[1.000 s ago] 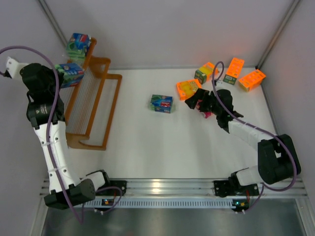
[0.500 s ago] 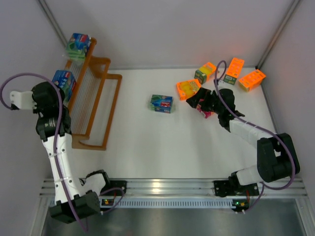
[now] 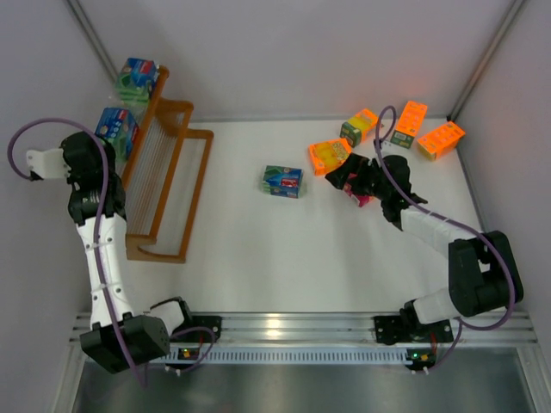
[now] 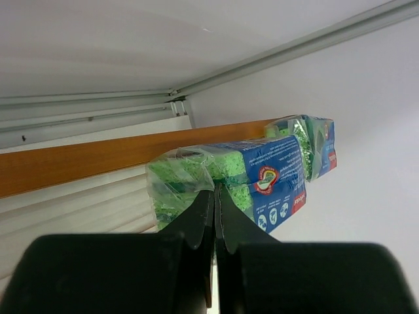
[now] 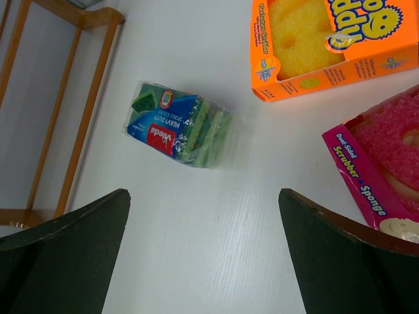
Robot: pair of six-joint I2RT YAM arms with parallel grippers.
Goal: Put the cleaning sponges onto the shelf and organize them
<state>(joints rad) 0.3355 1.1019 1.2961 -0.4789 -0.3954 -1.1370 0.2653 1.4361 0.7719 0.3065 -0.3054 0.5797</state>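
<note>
With fingers pressed together, the left gripper [image 4: 215, 188] has the blue-green sponge pack [image 4: 265, 180] on the shelf [image 4: 78, 160] just beyond its tips, while the spread right gripper [image 5: 203, 193] has a second pack [image 5: 177, 131] ahead-left on the desk [image 5: 216, 229].

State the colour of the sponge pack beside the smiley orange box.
That pack is magenta pink, clearest in the right wrist view.

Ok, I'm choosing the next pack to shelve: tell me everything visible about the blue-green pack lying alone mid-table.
The blue-green pack is a clear plastic wrap over stacked green sponges, with a blue label bearing a red mark. It lies flat on the white table, between the shelf and the open right hand, touching neither.
</note>
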